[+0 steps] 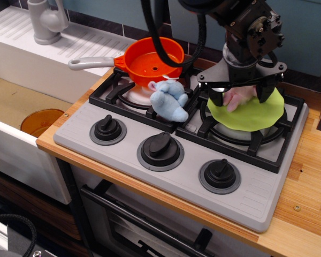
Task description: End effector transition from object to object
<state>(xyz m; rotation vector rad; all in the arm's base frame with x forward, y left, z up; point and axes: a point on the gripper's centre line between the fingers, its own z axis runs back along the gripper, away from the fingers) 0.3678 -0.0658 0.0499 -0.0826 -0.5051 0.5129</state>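
Observation:
My black gripper [241, 97] hangs from a wide crossbar with thick black cables over the right burner. Its two fingers point down and stand wide apart, one on each side of a pink plush toy [238, 95]. The pink toy lies on a lime-green round plate [251, 115] on that burner. I cannot tell whether the fingers touch the toy. A light blue plush toy [168, 100] lies on the left burner's grate, to the left of the gripper and apart from it.
An orange pan [152, 59] with a grey handle sits at the back of the left burner. The grey toy stove [96, 110] has three black knobs along its front. An orange bowl [40, 121] lies in the sink at left, by a grey faucet [45, 21]. A wooden counter [310, 187] runs along the right.

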